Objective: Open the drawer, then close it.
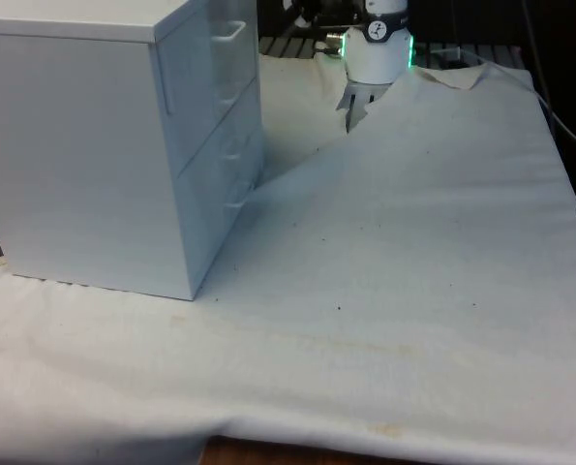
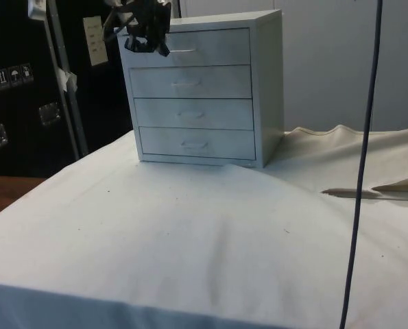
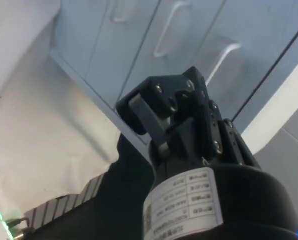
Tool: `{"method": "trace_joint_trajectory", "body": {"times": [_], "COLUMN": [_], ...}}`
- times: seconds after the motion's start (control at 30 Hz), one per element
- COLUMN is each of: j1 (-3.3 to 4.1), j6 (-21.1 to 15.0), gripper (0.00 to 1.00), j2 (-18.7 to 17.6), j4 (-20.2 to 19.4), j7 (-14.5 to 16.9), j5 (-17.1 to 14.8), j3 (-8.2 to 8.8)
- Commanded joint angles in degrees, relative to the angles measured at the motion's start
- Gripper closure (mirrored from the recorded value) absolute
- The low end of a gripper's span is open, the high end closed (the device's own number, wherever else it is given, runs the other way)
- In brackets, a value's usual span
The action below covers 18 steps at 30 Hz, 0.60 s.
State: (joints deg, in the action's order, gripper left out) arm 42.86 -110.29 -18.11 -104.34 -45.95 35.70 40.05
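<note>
White cloth covers the worktop, empty in the foreground. Farther back, on the front view's left, stands a pale chest of drawers with four stacked drawers, all flush; each carries a slim bar handle. At the top drawer, the black jaws hover before its handle, closed on nothing.

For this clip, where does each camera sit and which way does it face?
Front: across the table, at the chest's side; claw beyond it.
Side: at the table's side, facing the drawers; claw by the top one.
Wrist: on the arm, facing drawer handles; fingers show.
All share the chest.
</note>
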Motion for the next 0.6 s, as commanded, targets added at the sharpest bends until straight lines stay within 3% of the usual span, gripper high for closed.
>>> {"method": "trace_joint_trajectory", "body": {"times": [0.0,0.37,0.57], "j1": [0.06,0.00,0.00], "j6": [-0.7,-1.5,-1.0], "gripper": [1.00,1.00,1.00], "j2": [0.5,-0.2,-1.4], "j4": [-0.4,-0.5,0.3], "j7": [-0.6,-3.8,-6.1], "j5": [-0.9,-3.2,-3.2], "j3": [-0.29,-2.35,-4.58]}}
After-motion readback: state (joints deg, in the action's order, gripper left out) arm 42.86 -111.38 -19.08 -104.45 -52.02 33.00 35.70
